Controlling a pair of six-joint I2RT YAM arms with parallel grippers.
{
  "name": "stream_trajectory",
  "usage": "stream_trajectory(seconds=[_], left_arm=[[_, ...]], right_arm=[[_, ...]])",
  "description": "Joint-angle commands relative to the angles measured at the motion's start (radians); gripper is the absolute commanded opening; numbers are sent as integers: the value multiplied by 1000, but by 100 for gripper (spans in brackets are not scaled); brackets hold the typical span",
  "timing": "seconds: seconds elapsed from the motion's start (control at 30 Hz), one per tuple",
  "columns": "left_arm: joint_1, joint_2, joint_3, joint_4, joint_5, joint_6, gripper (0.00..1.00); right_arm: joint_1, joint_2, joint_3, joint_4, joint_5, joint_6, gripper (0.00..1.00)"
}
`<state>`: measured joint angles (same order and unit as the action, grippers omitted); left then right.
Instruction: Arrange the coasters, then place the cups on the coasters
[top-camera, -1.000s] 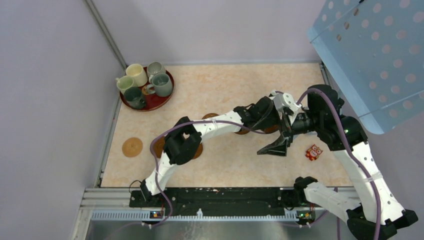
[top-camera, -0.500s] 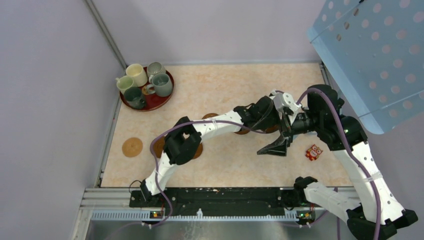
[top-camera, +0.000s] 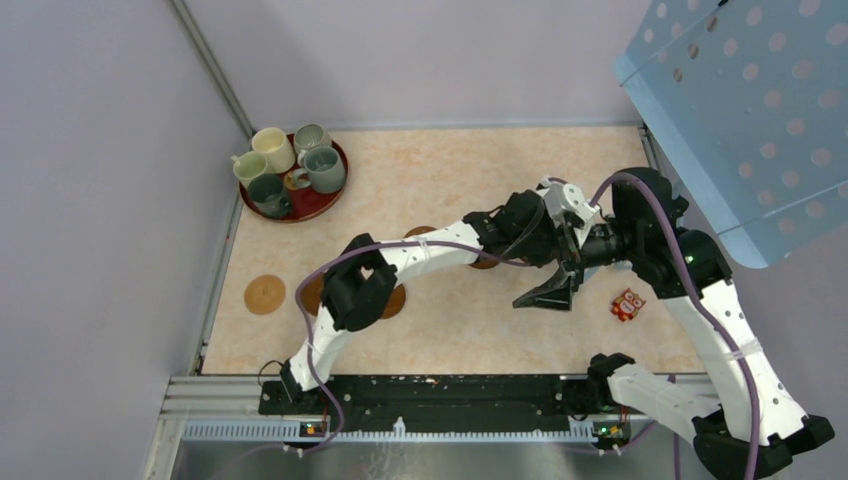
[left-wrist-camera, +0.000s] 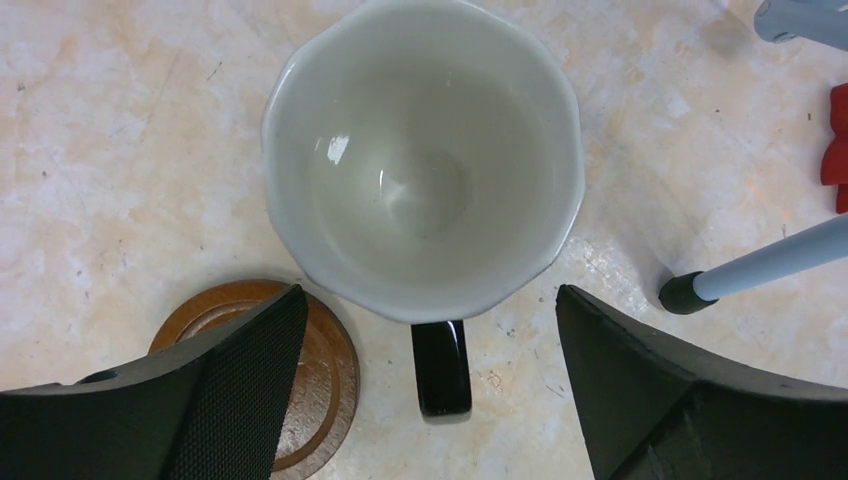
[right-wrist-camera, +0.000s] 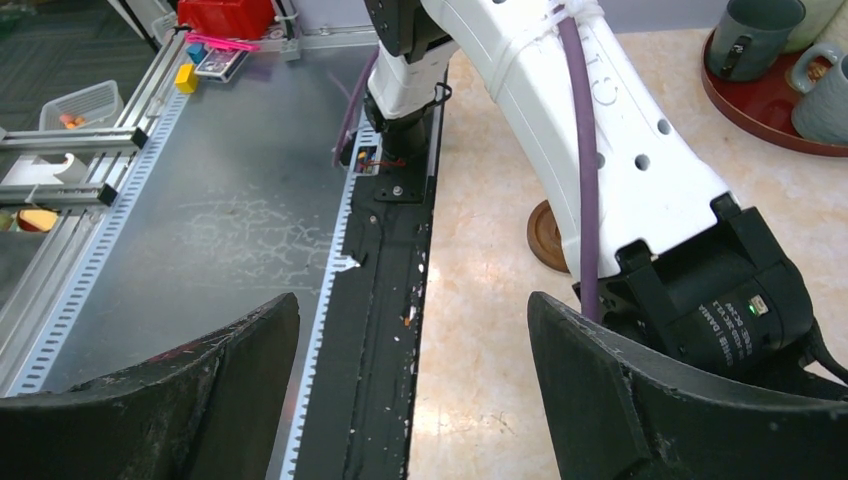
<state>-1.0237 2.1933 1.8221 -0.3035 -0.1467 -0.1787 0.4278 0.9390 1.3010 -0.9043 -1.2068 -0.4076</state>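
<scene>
Top external view, left to right: red tray (top-camera: 312, 210) far left bearing five cups (top-camera: 323, 168); tan coaster (top-camera: 264, 294) near the left edge. Left wrist view: left gripper (left-wrist-camera: 430, 300) spread wide, a cream cup (left-wrist-camera: 425, 160) upright between its fingers (left-wrist-camera: 240, 380) with a brown coaster (left-wrist-camera: 325, 380) just beside it, any coaster beneath it hidden; right gripper (right-wrist-camera: 412, 300) spread and empty. Step judged: cup placing, one off the tray; next calls for a move back leftward clear of the handle (left-wrist-camera: 441, 370), then a reach for another cup.
</scene>
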Motion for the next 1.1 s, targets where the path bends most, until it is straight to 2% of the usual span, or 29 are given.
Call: stream_trajectory(seconds=[0.0, 0.47, 0.77, 0.87, 1.07], left_arm=[[6, -124, -40, 57, -22, -6, 99], [210, -361, -211, 61, 63, -21, 99], [544, -610, -430, 38, 218, -6, 99], [645, -678, -488, 10, 237, 82, 99], [845, -711, -488, -125, 348, 410, 99]], right_arm=[[-11, 4, 12, 43, -19, -2, 83], [-3, 74, 20, 198, 6, 132, 83], [24, 166, -41, 378, 213, 214, 84], [28, 205, -68, 419, 285, 210, 83], [28, 275, -98, 438, 383, 154, 84]])
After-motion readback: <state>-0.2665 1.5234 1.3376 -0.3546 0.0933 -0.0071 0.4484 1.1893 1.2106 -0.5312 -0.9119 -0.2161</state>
